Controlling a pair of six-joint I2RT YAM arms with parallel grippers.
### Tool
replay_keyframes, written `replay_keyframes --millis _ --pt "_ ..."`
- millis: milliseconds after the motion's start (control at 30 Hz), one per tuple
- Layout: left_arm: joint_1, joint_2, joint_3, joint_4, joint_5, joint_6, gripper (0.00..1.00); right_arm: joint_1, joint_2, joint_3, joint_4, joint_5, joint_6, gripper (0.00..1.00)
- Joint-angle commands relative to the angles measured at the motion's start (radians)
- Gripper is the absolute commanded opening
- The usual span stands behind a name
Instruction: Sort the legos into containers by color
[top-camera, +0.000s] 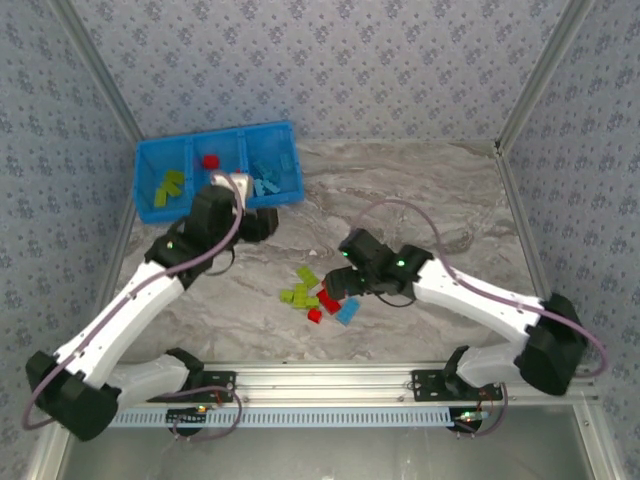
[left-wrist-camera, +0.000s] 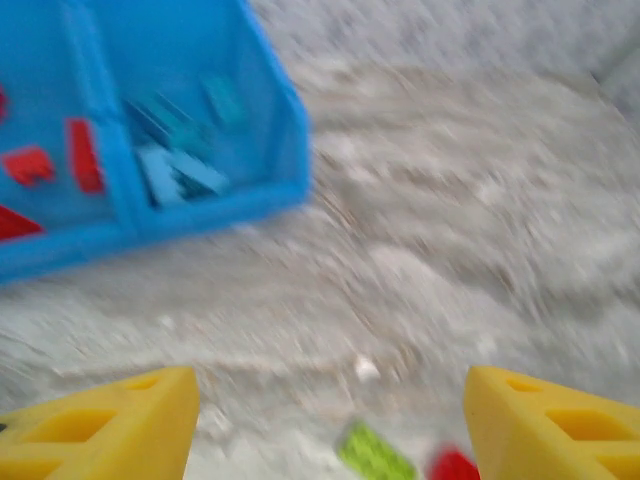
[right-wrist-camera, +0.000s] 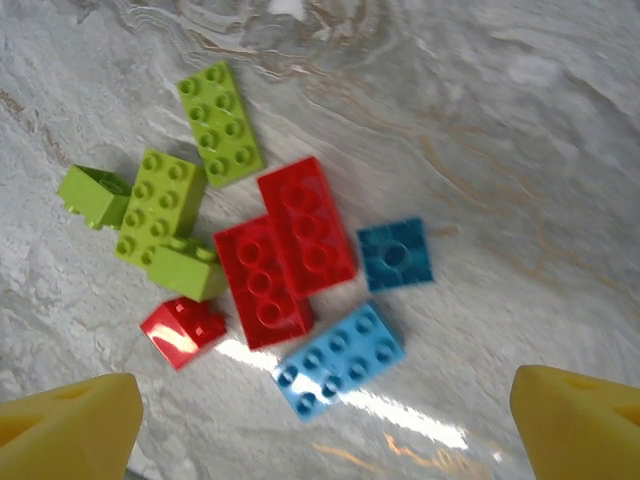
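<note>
The blue bin (top-camera: 142, 175) stands at the back left; its three containers hold lime green (top-camera: 170, 187), red (top-camera: 210, 160) and light blue (top-camera: 265, 182) legos. My left gripper (top-camera: 262, 226) hovers just in front of the bin's right end, open and empty (left-wrist-camera: 330, 430). The blurred left wrist view shows the bin's wall (left-wrist-camera: 200, 208), with red (left-wrist-camera: 85, 155) and blue (left-wrist-camera: 175, 170) bricks inside. A loose pile (top-camera: 315, 295) lies mid-table. My right gripper (top-camera: 340, 282) hangs open over it (right-wrist-camera: 325, 430), above a light blue brick (right-wrist-camera: 340, 360), two red bricks (right-wrist-camera: 285, 255) and several green ones (right-wrist-camera: 160, 205).
A dark blue square brick (right-wrist-camera: 395, 253) and a small red brick (right-wrist-camera: 182, 330) also lie in the pile. Patterned walls close in the table at the back and sides. An aluminium rail (top-camera: 330, 385) runs along the near edge.
</note>
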Motion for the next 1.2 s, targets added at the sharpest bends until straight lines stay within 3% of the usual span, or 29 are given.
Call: replay_keyframes --millis 0,167,367,567,800,1033,1167 --pt "-0.071 -0.084 -0.070 -0.092 0.039 0.040 0.74 0.027 0.129 0.069 0.015 0.100 -0.059 0.92" --pt "-0.103 -0.165 -0.093 -0.194 0.019 0.055 0.78 0.011 0.355 0.164 -0.002 0.157 -0.131 0.78" --pt "-0.103 -0.200 -0.126 -0.203 0.010 0.054 0.88 0.005 0.479 0.240 0.046 0.101 -0.150 0.73" --pt "-0.105 -0.203 -0.137 -0.203 0.006 0.049 0.93 -0.023 0.515 0.217 0.096 0.069 -0.114 0.56" --pt "-0.104 -0.212 -0.137 -0.207 -0.017 0.051 0.97 -0.023 0.542 0.197 0.089 0.061 -0.093 0.50" --pt "-0.105 -0.227 -0.128 -0.217 -0.034 0.032 0.98 -0.016 0.476 0.241 0.088 0.096 -0.092 0.32" --pt "-0.104 -0.289 -0.092 -0.272 -0.169 -0.064 0.99 0.023 0.382 0.330 0.183 0.178 -0.173 0.28"
